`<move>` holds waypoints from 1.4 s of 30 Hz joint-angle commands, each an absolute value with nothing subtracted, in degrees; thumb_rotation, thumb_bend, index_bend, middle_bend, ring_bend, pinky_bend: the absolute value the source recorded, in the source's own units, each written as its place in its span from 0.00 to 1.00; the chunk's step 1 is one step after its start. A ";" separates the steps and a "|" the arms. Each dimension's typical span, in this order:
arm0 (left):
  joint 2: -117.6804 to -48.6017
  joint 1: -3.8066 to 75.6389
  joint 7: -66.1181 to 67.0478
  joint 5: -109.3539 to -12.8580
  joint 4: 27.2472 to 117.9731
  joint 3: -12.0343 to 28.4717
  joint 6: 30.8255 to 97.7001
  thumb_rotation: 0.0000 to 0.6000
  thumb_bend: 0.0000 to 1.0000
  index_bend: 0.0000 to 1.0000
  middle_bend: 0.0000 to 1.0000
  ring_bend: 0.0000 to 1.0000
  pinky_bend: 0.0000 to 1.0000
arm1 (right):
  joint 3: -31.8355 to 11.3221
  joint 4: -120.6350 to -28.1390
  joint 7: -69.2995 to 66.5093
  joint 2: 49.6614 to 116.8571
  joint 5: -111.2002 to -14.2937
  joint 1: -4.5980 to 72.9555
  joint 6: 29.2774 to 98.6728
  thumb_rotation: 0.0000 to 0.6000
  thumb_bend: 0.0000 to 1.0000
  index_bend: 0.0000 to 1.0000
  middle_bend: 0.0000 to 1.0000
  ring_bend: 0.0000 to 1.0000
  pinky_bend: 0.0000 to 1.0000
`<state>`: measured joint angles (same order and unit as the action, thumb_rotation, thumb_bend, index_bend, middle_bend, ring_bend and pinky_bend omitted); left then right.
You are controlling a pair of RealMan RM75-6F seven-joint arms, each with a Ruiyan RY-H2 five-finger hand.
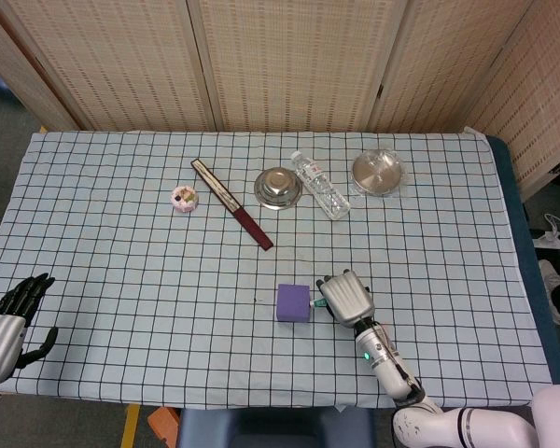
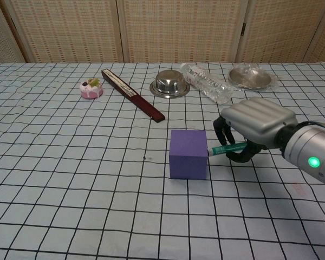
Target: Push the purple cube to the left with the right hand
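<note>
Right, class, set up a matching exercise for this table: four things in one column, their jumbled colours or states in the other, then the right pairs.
1 purple cube
2 water bottle
3 folded fan
4 right hand

A lying on its side
B dark red
C curled round a green pen
D standing flat on the checked cloth

Pairs: 1-D, 2-A, 3-B, 4-C
</note>
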<state>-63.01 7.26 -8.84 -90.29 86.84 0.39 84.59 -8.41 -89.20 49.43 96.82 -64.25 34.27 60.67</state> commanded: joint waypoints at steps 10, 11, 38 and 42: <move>-62.79 7.47 -9.64 -90.38 86.64 0.23 84.17 1.00 0.45 0.00 0.02 0.00 0.13 | -12.03 -86.02 56.35 105.89 -57.81 42.06 59.07 1.00 0.45 0.91 0.84 0.68 0.56; -62.76 7.48 -9.69 -90.39 86.63 0.22 84.16 1.00 0.45 0.00 0.02 0.00 0.13 | -12.37 -85.43 56.76 106.73 -57.25 42.71 59.00 1.00 0.45 0.91 0.84 0.68 0.56; -61.84 7.41 -11.80 -91.26 86.68 -0.37 84.38 1.00 0.45 0.00 0.02 0.00 0.13 | -23.73 -58.82 58.84 130.00 -53.34 62.75 59.86 1.00 0.45 0.91 0.84 0.68 0.56; -61.77 7.43 -12.41 -91.23 86.51 -0.33 84.43 1.00 0.45 0.00 0.02 0.00 0.13 | -22.90 -57.71 56.69 130.00 -50.73 66.44 59.06 1.00 0.45 0.91 0.84 0.68 0.56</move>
<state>-61.78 7.42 -12.35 -91.24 86.54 -0.34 84.44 -23.04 -58.55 58.03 129.56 -52.06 64.63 59.55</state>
